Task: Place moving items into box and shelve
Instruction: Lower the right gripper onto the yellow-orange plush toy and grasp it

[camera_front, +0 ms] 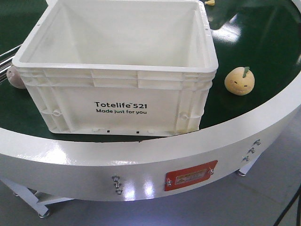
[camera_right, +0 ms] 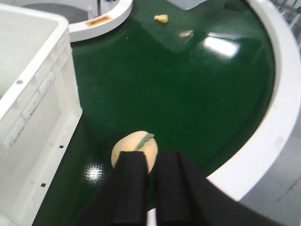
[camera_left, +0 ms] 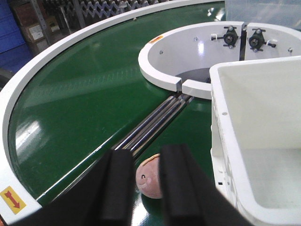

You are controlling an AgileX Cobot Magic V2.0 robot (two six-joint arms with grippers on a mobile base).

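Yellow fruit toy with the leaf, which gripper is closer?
Right. The right gripper hovers by the fruit toy; the left gripper is across the crate by the pink toy.

A curved green belt (camera_front: 263, 42) runs inside a glossy white outer rim (camera_front: 141, 160), whose front face carries a red plate (camera_front: 190, 179) and three bolts (camera_front: 117, 185) left of it. A white inner ring (camera_left: 162, 70) with two black knobs (camera_left: 230, 37) borders the belt's inner edge, and metal rods (camera_left: 155, 120) cross the belt from it toward the outer rim. A small yellow object (camera_right: 161, 18) lies near the belt's inner edge.
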